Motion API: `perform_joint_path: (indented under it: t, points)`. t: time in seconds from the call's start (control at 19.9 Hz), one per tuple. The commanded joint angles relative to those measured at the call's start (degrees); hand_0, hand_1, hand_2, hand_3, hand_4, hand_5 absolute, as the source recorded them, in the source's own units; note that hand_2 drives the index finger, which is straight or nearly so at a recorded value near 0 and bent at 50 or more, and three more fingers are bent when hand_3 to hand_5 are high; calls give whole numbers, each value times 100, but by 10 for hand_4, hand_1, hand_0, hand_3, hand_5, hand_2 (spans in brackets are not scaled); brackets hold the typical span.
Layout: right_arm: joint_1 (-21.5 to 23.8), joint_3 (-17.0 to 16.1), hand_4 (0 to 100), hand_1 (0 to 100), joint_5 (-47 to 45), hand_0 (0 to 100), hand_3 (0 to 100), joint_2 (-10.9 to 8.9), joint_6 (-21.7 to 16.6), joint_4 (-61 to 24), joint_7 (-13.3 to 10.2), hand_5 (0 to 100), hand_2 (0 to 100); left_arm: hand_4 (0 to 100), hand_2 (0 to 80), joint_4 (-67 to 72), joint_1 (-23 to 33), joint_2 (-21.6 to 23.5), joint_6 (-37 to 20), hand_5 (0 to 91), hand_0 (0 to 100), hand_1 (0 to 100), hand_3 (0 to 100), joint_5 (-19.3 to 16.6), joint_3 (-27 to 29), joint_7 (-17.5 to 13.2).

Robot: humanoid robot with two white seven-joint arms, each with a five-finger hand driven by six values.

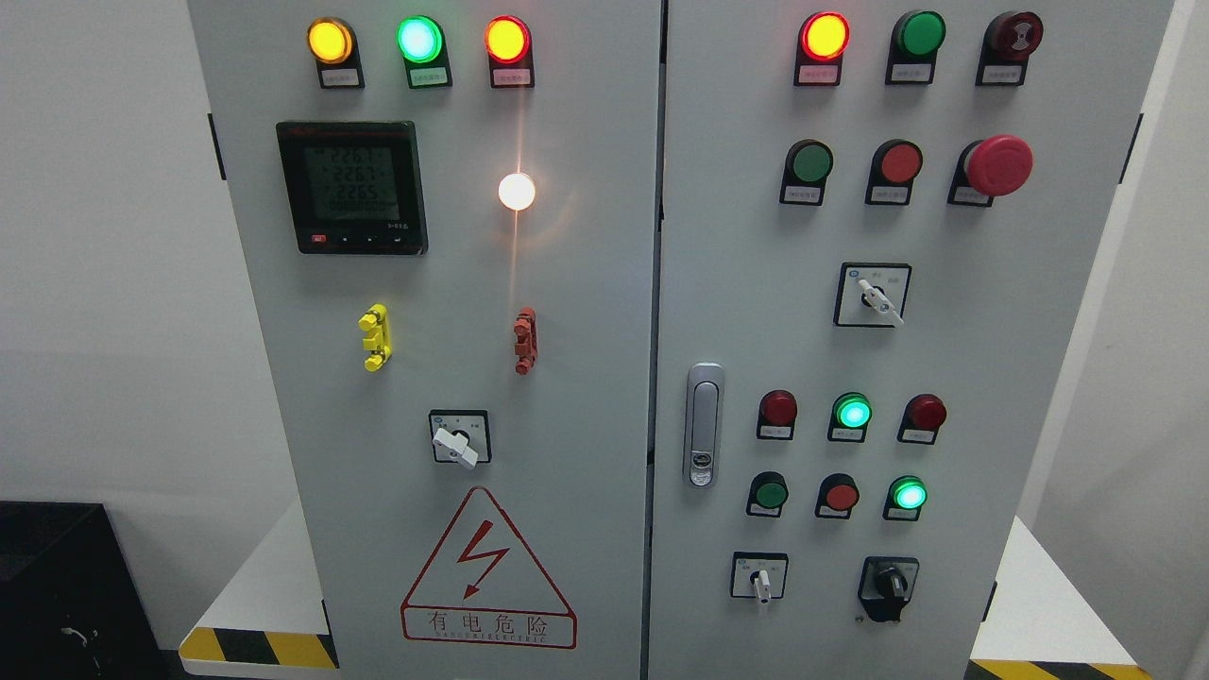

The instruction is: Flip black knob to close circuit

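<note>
i am looking straight at a pale grey metal cabinet [586, 529] with two flat doors, smooth and matte. the black knob [889, 585] is sitting at the lower right of the right door, a chunky dark rotary switch on a black plate, its grip standing roughly upright. just to its left a white lever switch [760, 578] is pointing down from a square black-framed plate. above them round lamps are glowing: two green lamps [853, 413] are shining bright among dull red and dark green domes. a glossy red mushroom button [997, 165] is bulging out near the top right. a slim silver door handle [702, 425] is running vertically along the right door's inner edge. on the left door a black-framed digital meter [351, 186] is showing pale digits, a white lamp [517, 191] is flaring, and a red-outlined warning triangle [488, 571] is sitting low down. neither of my robot's hands is showing in the head view, so i cannot tell how the fingers are standing.
</note>
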Motion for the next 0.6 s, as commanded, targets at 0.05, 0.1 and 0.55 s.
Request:
perform_joint_path:
  t: [0.05, 0.1, 0.55]
  points:
    - [-391, -83, 1000, 0, 166, 0, 1000, -19, 138, -135, 15, 1000, 955, 0, 0, -167, 132, -2, 0, 0, 120, 556, 0, 0, 0, -3]
    - [-426, -83, 1000, 0, 175, 0, 1000, -19, 138, -126, 15, 1000, 955, 0, 0, -167, 132, -2, 0, 0, 120, 556, 0, 0, 0, -3]
    - [-768, -92, 1000, 0, 280, 0, 1000, -19, 270, 23, 15, 1000, 951, 0, 0, -167, 132, -2, 0, 0, 120, 556, 0, 0, 0, -3]
